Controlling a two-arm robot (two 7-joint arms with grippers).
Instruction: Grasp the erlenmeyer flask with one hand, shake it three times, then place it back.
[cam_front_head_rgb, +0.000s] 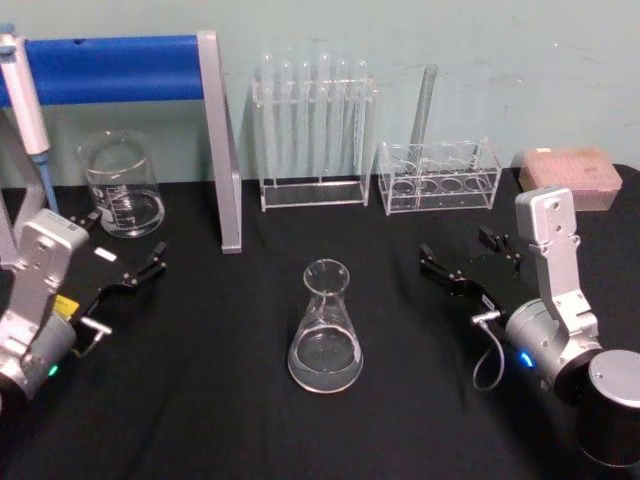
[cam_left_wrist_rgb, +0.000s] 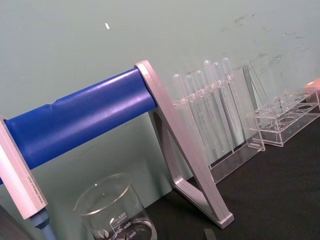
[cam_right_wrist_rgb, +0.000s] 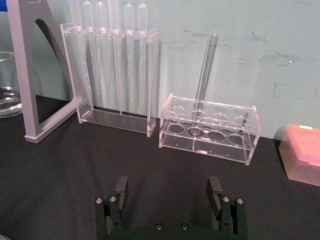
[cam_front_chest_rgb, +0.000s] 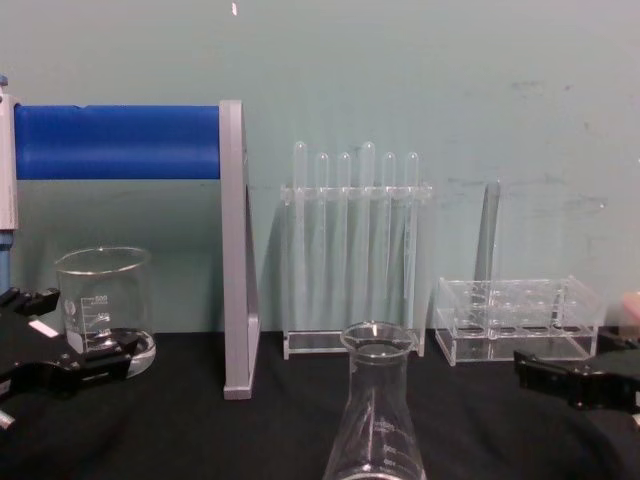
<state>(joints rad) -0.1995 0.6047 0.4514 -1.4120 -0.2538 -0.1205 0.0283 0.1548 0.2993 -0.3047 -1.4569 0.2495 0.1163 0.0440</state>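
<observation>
In the head view, the erlenmeyer flask (cam_front_head_rgb: 325, 330) is seen upright on the black table (cam_front_head_rgb: 400, 420), between the left gripper (cam_front_head_rgb: 125, 262) and the right gripper (cam_front_head_rgb: 470, 262), touched by neither. In the right wrist view, its fingers (cam_right_wrist_rgb: 121, 189) are spread wide. In the chest view, the left gripper's fingers seem parted.

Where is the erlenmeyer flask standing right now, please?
In the head view the erlenmeyer flask stands upright on the black table, near the centre, between the left gripper and right gripper, in front of the test tube rack.
</observation>
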